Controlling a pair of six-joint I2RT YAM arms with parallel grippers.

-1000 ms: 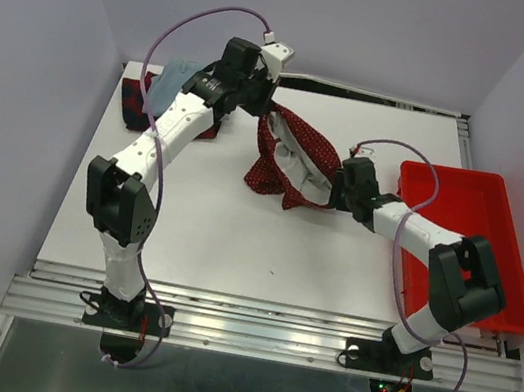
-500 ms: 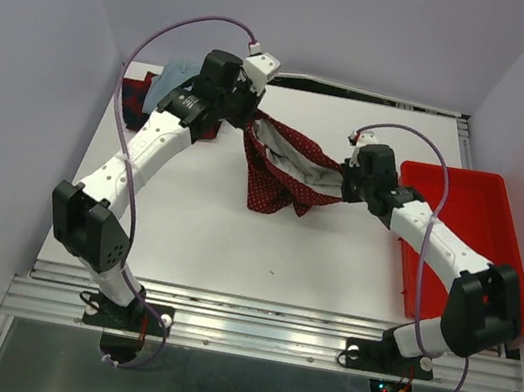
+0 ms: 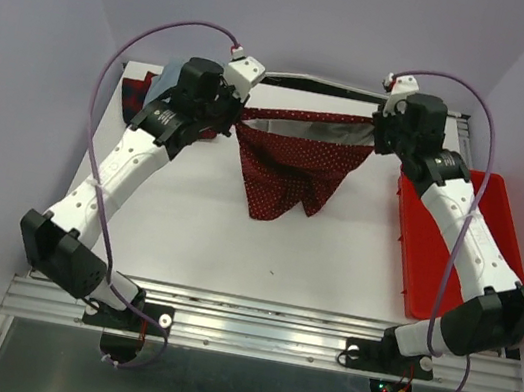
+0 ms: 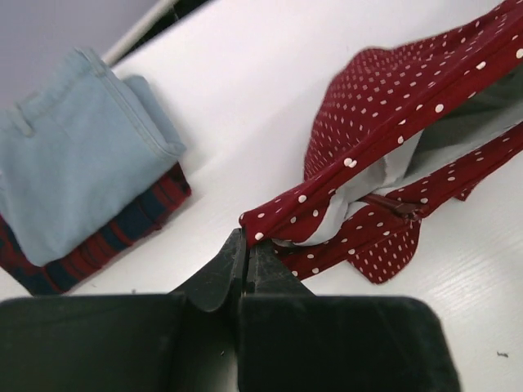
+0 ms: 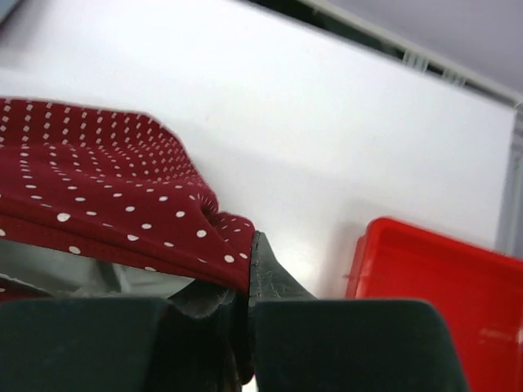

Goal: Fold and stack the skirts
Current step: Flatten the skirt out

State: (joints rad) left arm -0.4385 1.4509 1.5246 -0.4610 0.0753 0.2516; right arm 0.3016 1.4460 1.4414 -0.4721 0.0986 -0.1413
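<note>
hanging stretched over the far part of the table, the dark red dotted skirt shows pale grey lining along its taut waistband and droops to a point. the left gripper is clamped on one waistband end, and the right gripper is clamped on the other end.

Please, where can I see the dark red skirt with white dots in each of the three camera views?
Top external: the dotted skirt is at the back centre, stretched between the left gripper and the right gripper.
Left wrist: it fills the upper right, a corner pinched in the left gripper.
Right wrist: it fills the left side, its edge pinched in the right gripper.
Shared landmark: the white table under it.
</note>
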